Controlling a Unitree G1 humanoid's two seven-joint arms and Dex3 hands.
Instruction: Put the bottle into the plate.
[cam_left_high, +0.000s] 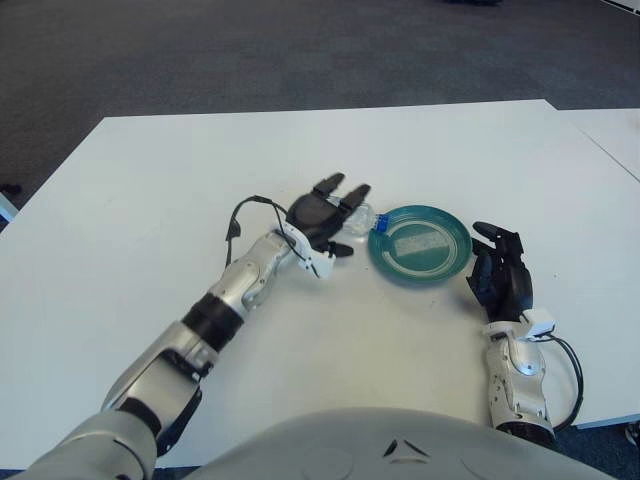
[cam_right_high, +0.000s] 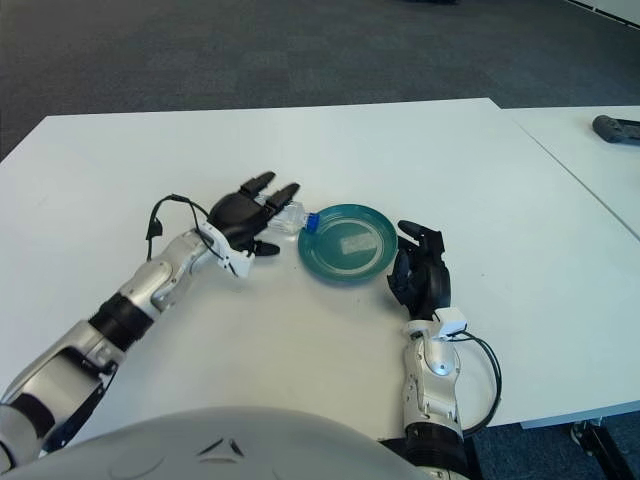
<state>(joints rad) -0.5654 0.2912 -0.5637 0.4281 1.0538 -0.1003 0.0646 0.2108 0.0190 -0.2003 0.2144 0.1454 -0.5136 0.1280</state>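
A clear plastic bottle (cam_left_high: 364, 220) with a blue cap lies on its side on the white table (cam_left_high: 150, 200), its cap against the left rim of a teal plate (cam_left_high: 455, 245). My left hand (cam_left_high: 330, 208) is over the bottle's body with its fingers spread and holds nothing; most of the bottle is hidden under it. My right hand (cam_left_high: 498, 272) shows just right of the plate, fingers curled, holding nothing.
A second white table (cam_left_high: 612, 135) adjoins on the right, with a dark object (cam_right_high: 618, 129) on it. A black cable (cam_left_high: 240, 215) loops off my left wrist. Dark carpet lies beyond the far table edge.
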